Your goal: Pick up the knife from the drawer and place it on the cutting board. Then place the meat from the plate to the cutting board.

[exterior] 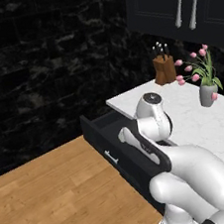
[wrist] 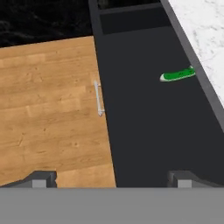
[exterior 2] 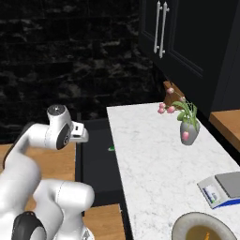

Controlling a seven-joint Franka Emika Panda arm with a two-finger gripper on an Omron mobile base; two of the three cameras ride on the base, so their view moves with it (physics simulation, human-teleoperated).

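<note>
The drawer stands pulled open, wide and black, with a small silver bar handle on its front. Inside it, near the counter-side wall, lies the knife with its bright green handle; the right base view catches it as a green speck. My gripper hovers open above the drawer's front edge, well short of the knife, with nothing between its fingers. The plate sits at the counter's near end with the orange-brown meat in its centre. The cutting board is out of view.
A white marble counter runs beside the drawer. On it stand a vase of pink flowers, a brown knife block and a grey scale. Dark cabinets hang above. The floor is wood.
</note>
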